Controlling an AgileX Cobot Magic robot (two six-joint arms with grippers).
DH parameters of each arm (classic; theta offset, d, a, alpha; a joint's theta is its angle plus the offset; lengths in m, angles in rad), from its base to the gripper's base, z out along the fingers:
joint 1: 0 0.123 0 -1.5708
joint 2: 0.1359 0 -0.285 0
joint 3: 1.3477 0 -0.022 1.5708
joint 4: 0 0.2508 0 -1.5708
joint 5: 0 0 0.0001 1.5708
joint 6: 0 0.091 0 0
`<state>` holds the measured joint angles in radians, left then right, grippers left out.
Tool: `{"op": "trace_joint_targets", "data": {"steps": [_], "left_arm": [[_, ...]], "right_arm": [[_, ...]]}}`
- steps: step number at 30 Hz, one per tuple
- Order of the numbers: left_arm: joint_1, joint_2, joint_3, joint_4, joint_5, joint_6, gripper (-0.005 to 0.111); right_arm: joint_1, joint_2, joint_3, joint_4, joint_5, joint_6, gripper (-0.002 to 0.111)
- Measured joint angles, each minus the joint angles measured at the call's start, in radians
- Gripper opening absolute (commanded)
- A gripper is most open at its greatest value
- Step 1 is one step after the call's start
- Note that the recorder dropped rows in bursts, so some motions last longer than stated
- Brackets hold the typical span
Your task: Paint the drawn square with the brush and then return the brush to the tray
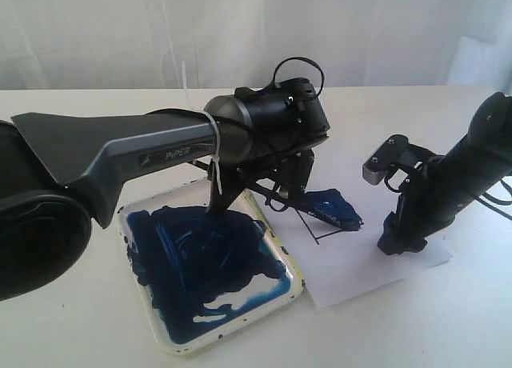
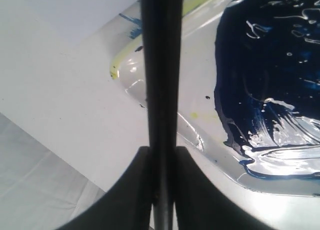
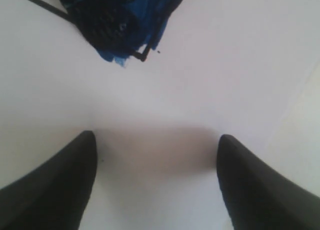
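The left tool (image 2: 161,151), its two black fingers (image 2: 142,190) drawn close together, pinches a long, thin black-handled paintbrush (image 2: 160,85) by the shaft. The smooth, pencil-slim handle runs straight out from between the fingers and passes above one rounded corner of the tray; its tip cannot be made out in the left wrist view.

Directly beneath this tool lies a shallow, rounded-square white tray (image 1: 290,264) with a yellowish, speckled rim. It holds a broad pool of glossy dark blue paint, streaked by brush marks that leave bare white patches near one side.

The right tool (image 3: 156,137) stands with its dark, tapered fingers (image 3: 75,185) spread wide and nothing between them. It points down at a flat sheet of white paper (image 1: 360,264), casting a soft shadow on it; whether the fingertips touch the sheet cannot be told.

The drawn square (image 1: 332,210) sits on that paper between the two tools, just beside the left tool and a little ahead of the right tool's fingertips. It is thickly smeared with dark blue, the paint ragged at the edges, and a thin black outline runs off from one corner.

Tray and paper lie side by side on a plain white table (image 1: 400,328), the tray under the grey-and-black left arm (image 1: 160,152).
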<state>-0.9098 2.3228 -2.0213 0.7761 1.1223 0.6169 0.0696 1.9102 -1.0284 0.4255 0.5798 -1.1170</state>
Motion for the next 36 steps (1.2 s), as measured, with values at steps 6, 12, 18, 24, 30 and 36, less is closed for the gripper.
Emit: {"op": "trace_joint_targets", "data": {"steps": [6,12,18,24,30,36], "left_arm": [[0.0,0.0,0.0,0.023,0.002,-0.008,0.0],[0.0,-0.005,0.02,0.064,0.002,-0.008,0.0],[0.002,-0.029,0.1,0.096,0.002,-0.033,0.0],[0.002,-0.031,0.1,0.109,0.002,-0.036,0.0],[0.002,-0.041,0.1,0.111,0.002,-0.034,0.0],[0.002,-0.047,0.1,0.117,0.002,-0.034,0.0]], "right_arm": [[0.0,0.0,0.0,0.0,0.0,0.0,0.063],[0.0,0.0,0.0,0.002,0.0,0.0,0.063],[0.0,0.0,0.0,0.002,-0.002,0.0,0.063],[0.0,0.0,0.0,0.002,-0.002,0.0,0.063],[0.0,0.0,0.0,0.002,-0.002,0.0,0.063],[0.0,0.0,0.0,0.002,-0.002,0.0,0.063]]}}
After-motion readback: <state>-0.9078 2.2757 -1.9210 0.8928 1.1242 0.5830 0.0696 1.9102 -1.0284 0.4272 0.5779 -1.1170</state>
